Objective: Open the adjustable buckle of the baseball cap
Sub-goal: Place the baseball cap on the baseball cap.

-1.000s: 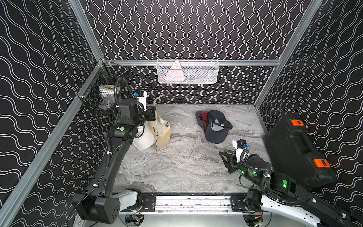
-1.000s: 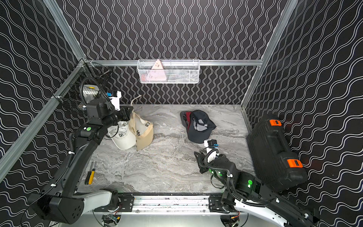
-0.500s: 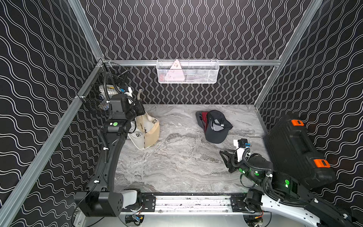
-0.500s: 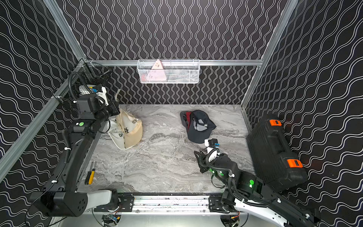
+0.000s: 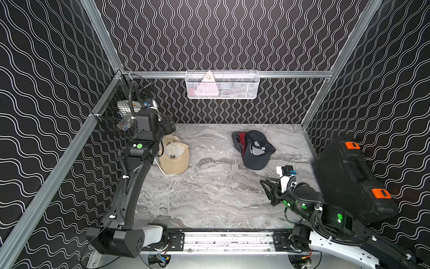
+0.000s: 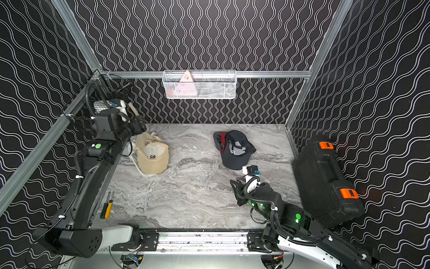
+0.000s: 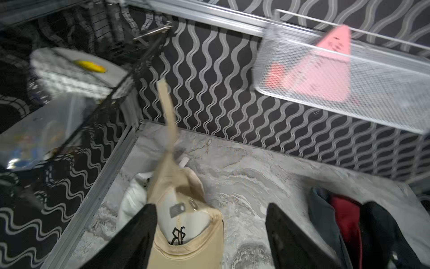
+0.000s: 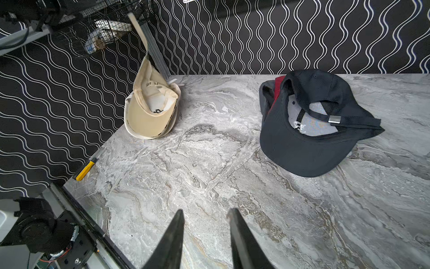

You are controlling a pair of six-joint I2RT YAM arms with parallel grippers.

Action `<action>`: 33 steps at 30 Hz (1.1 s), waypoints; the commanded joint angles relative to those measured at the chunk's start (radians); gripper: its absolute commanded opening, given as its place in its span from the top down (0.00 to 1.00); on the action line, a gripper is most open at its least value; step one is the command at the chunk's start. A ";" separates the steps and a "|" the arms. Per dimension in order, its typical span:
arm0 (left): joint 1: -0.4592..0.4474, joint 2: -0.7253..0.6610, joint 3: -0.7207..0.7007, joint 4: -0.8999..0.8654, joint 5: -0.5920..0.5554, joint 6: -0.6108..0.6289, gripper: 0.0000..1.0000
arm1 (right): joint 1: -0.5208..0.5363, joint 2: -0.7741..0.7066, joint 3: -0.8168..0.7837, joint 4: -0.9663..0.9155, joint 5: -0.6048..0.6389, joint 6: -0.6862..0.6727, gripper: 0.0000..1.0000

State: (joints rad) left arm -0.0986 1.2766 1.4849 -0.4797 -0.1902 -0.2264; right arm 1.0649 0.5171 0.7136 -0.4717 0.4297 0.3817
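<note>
The beige baseball cap [image 5: 174,158] [image 6: 152,156] lies crown-down at the table's far left. Its metal buckle [image 7: 176,209] [image 8: 151,82] sits at the back opening. The loose strap [image 7: 166,104] [image 8: 139,35] sticks up in the air, blurred. My left gripper [image 5: 168,125] [image 7: 209,209] hovers well above the cap. Its fingers [image 7: 137,235] are open and wide apart, and the strap touches neither. My right gripper [image 5: 267,186] [image 8: 204,210] is well above bare table at the front right, slightly open and holding nothing.
A dark cap [image 5: 256,153] [image 8: 302,139] with red lining lies at the back right. A black tool case [image 5: 349,177] fills the right edge. A yellow-handled screwdriver [image 6: 106,208] lies by the left wall. Wire baskets hang on the back wall [image 5: 222,85] and in the left corner [image 5: 111,111].
My left gripper swung toward the left back corner while shut on the beige cap's strap, then opened. The cap has dropped to the table there. The right arm has not moved.
</note>
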 commanded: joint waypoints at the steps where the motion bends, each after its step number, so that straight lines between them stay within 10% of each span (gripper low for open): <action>1: -0.096 -0.010 -0.015 0.036 -0.054 0.112 0.22 | 0.000 0.014 0.017 0.007 -0.012 0.014 0.65; 12: -0.366 0.025 -0.116 0.095 0.027 0.151 0.26 | 0.001 0.015 0.043 -0.034 0.001 0.038 0.65; 33: -0.572 0.217 -0.101 0.173 0.058 0.102 0.30 | 0.001 -0.129 0.105 -0.260 0.231 0.112 0.64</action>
State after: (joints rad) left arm -0.6586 1.4742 1.3685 -0.3527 -0.1410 -0.1074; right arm 1.0649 0.4076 0.7990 -0.6476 0.5621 0.4400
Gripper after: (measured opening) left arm 0.697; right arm 0.357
